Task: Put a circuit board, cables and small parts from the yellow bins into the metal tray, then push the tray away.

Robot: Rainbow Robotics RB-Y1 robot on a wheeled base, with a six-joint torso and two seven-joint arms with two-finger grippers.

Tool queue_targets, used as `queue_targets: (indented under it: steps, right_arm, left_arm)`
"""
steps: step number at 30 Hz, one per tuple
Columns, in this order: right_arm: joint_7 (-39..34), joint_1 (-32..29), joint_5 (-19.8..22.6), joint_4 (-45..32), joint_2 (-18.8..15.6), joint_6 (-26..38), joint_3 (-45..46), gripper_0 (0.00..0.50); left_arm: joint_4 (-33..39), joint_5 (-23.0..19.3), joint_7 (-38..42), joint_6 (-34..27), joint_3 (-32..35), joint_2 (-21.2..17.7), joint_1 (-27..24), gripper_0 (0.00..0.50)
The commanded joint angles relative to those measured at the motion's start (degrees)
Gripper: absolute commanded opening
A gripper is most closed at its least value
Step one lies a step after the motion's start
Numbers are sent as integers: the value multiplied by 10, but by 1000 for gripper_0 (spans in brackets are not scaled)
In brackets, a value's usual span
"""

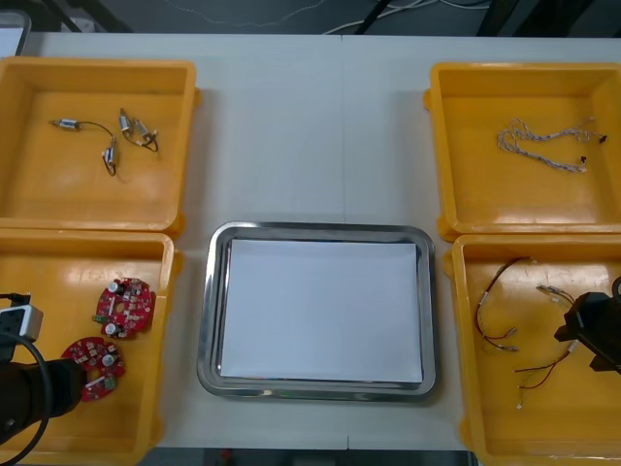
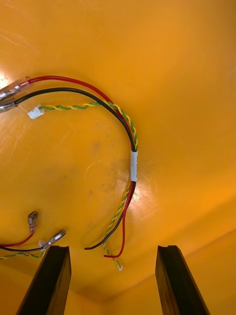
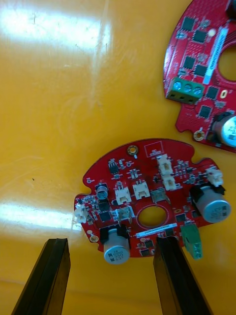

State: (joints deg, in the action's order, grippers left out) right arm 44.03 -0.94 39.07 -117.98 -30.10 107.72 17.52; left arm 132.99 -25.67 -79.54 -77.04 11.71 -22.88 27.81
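Two round red circuit boards [image 1: 124, 305] [image 1: 94, 366] lie in the near-left yellow bin [image 1: 58, 257]. My left gripper [image 3: 110, 278] hovers open over it; the nearer board [image 3: 147, 202] lies just beyond its fingertips, the other board [image 3: 206, 74] farther off. In the front view the left gripper [image 1: 70, 383] sits at that board's edge. My right gripper [image 1: 574, 330] is inside the near-right yellow bin [image 1: 466, 388]. It stands open [image 2: 113, 280], with a red, black and yellow-green cable bundle [image 2: 133, 165] ending between the fingertips. The metal tray [image 1: 215, 291], white inside, holds nothing.
The far-left yellow bin [image 1: 184, 146] holds small metal parts [image 1: 126, 131] with thin wires. A twisted blue and white cable [image 1: 543, 148] lies in the far-right yellow bin [image 1: 441, 146]. More red and black cables [image 1: 500, 296] [image 2: 34, 243] lie near the right gripper.
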Motion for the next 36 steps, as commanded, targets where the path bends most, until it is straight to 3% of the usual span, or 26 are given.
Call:
queue_targets:
  steps: [1, 15, 17, 18, 19, 20, 24, 36]
  right_arm:
    - [50, 10, 0, -17, -29, 5, 16, 500]
    - [124, 13, -2, 47, -31, -59, 17, 500]
    - [125, 13, -4, 56, -31, -74, 10, 500]
    - [124, 14, -7, 63, -31, -84, 4, 500]
    - [125, 14, -8, 65, -31, -88, 1, 500]
    - [125, 13, -9, 71, -31, -96, -3, 500]
    - [125, 13, -16, 90, -30, -119, -14, 500]
    - [127, 12, -42, 112, -18, -132, -34, 500]
  left_arm:
    - [-5, 12, -48, 14, -13, 9, -3, 500]
    - [-36, 24, -49, 50, -29, 9, 0, 500]
    - [-36, 25, -48, 50, -31, 9, 0, 447]
    - [-36, 26, -48, 50, -31, 8, 0, 367]
    - [-36, 26, -47, 50, -31, 9, 0, 324]
    - [-36, 27, -47, 50, -31, 9, 0, 231]
    - [-36, 29, -46, 50, -31, 8, 0, 10]
    - [-35, 32, -51, 37, 2, 5, -21, 0]
